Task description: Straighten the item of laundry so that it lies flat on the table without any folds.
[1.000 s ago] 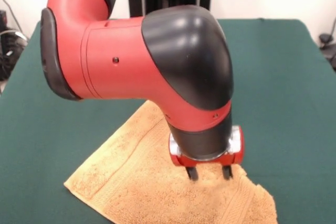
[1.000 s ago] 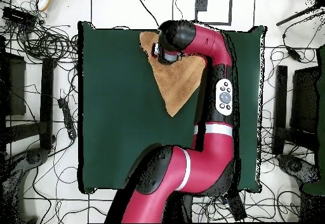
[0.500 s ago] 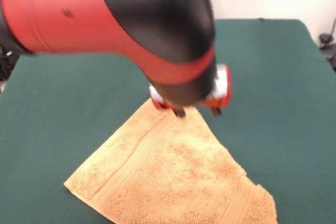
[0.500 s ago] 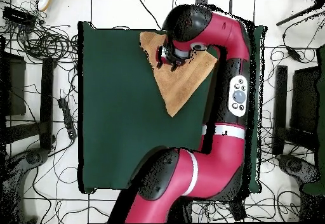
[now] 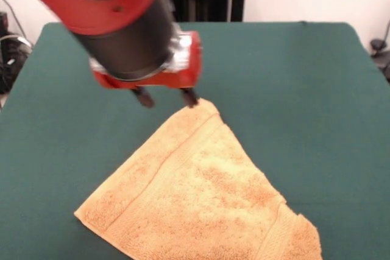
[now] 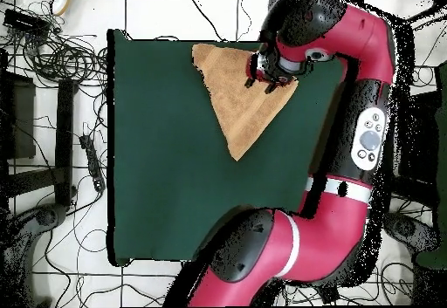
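1. The towel (image 5: 201, 202) is laid on the bench (image 5: 317, 89) as a triangle, so it is folded over on itself and not spread to a full square.
2. In the front view, one point of the triangle is directed toward the far edge of the bench; the wide part runs off the picture at the near edge.
3. In the overhead view, the towel (image 6: 237, 95) is seen against one short edge of the bench (image 6: 157, 165), about midway along that edge, with a point directed toward the middle of the bench.
4. A flat woven band is visible along the towel's left side in the front view, and a second band near its right corner.
5. The gripper (image 5: 166, 97) is held high above the towel, near the corner seen at the left in the front view. The jaws are parted, and nothing is held between them.
6. One fingertip (image 5: 191, 97) is seen in line with the towel's far point in the front view; it is well clear of the cloth. The other fingertip is over the towel too.
7. In the overhead view, the gripper (image 6: 262, 82) is seen over the towel's edge near one corner of the triangle.
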Robot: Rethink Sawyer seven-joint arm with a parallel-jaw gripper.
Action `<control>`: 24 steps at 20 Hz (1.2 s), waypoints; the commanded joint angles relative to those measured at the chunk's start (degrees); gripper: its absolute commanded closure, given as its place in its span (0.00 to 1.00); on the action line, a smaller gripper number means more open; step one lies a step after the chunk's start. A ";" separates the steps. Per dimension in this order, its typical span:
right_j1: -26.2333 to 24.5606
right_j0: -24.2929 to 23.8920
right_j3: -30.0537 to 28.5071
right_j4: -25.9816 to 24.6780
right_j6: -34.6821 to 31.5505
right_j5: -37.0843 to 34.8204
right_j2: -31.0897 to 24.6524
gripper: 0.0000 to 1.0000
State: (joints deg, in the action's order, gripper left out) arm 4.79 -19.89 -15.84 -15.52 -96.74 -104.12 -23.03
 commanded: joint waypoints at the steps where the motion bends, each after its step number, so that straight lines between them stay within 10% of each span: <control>1: -6.41 1.13 -1.50 -4.47 15.96 3.39 -7.74 0.00; 24: -11.97 3.55 -3.31 -5.07 12.91 20.54 -4.68 0.00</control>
State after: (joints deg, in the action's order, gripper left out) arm -2.75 -18.32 -13.28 -18.00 -96.74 -90.30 -23.21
